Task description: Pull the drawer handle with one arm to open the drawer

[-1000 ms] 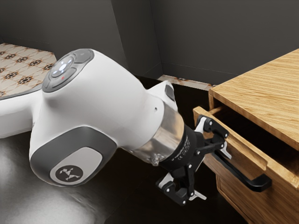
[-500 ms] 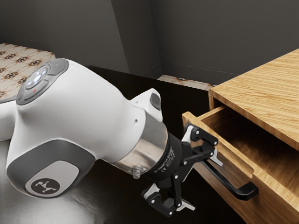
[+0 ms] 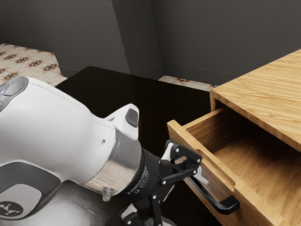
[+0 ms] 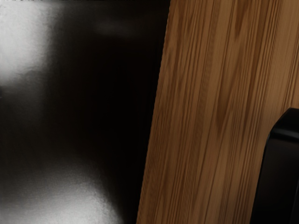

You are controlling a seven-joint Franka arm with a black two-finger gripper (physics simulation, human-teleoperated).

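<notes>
One finger is doing the work: the tool (image 3: 181, 197) is spread wide, gripping nothing. Its upper finger (image 3: 188, 157) sits against the far end of the black handle (image 3: 216, 200), and the other finger hangs well apart, down at the exterior view's lower edge. I read that as a hook pull rather than a pinch, which suits a bar standing off the wood with a gap behind it.

The drawer (image 3: 202, 127) stands well out of the wooden cabinet (image 3: 263, 89), with its inside floor open to view, so the opening looks nearly complete. The cabinet sits at the exterior view's right, past the dark glossy tabletop (image 3: 117, 89).

The white arm (image 3: 56, 141) lies low, roughly in line with the drawer's travel. That is probably deliberate, so the pull runs along the slide and not across it.

From the wrist, the drawer front (image 4: 215, 116) is right up close, with the handle (image 4: 280, 172) beside it.

One worry: the contact is at the bar's end, not its middle, so the finger could slip off.
</notes>
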